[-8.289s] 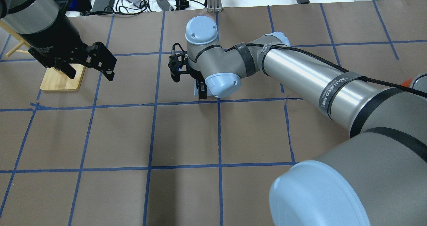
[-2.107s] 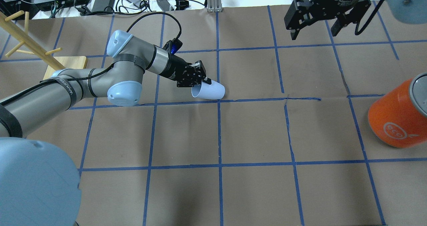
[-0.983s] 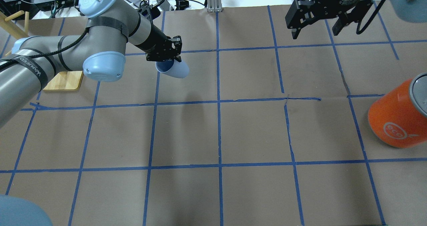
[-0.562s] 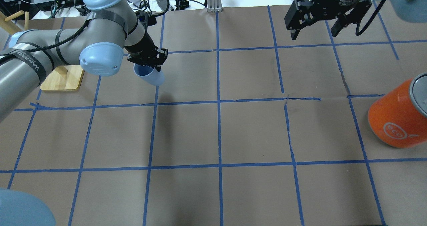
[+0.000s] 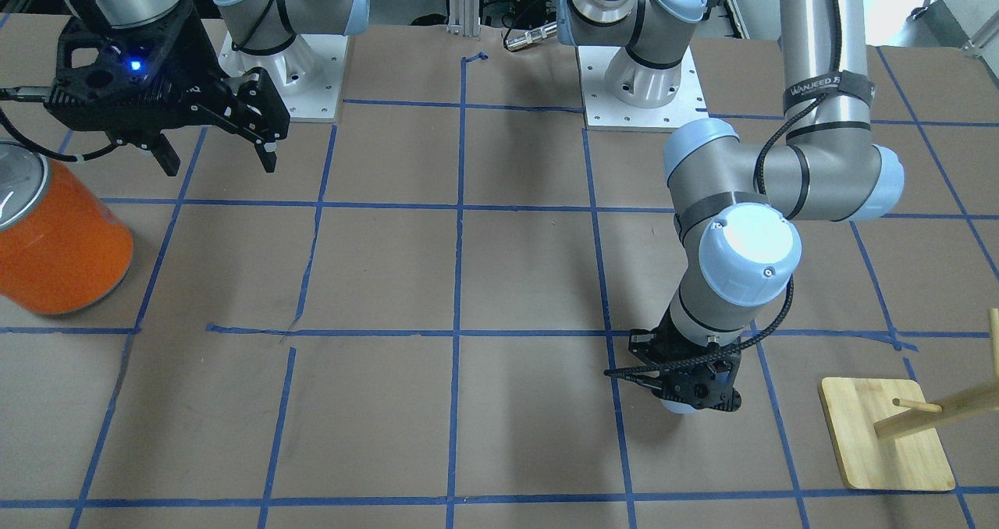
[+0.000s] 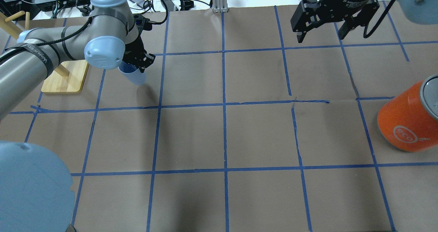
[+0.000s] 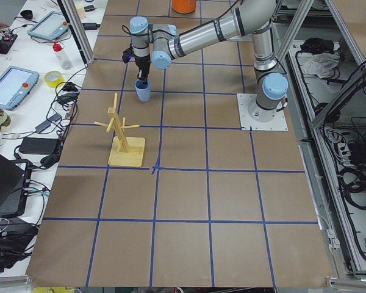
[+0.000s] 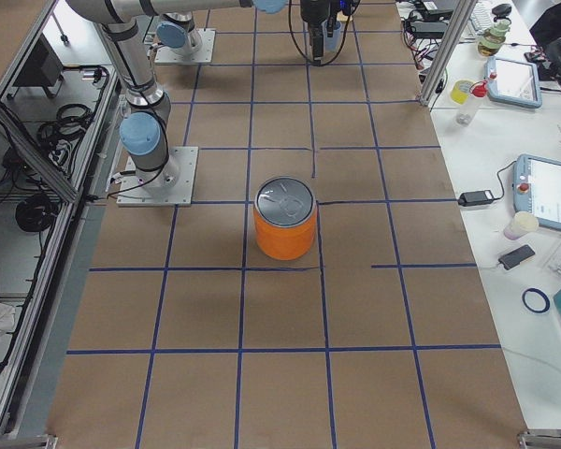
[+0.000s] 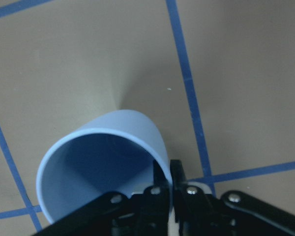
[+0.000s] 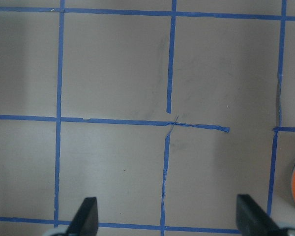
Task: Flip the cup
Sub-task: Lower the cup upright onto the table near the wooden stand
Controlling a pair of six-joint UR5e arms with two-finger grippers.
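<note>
Left wrist-mounted: L gripper [image 9: 170, 173] clamped on cup [image 9: 108, 147] rim.
Cup mouth up, near wooden stand [image 6: 65, 79] (R gripper [image 10: 167, 210] fingers apart, well away).

The cup [image 9: 128, 128] is pale blue outside and a deeper blue within. My left gripper [image 9: 169, 184] and right gripper [image 5: 218, 158] are both black. The table [image 6: 260, 136] is brown paper crossed by a blue tape grid. The can [image 6: 402, 122] is orange with a silver top and a white logo. The wooden stand [image 6: 66, 83] is pale tan.
</note>
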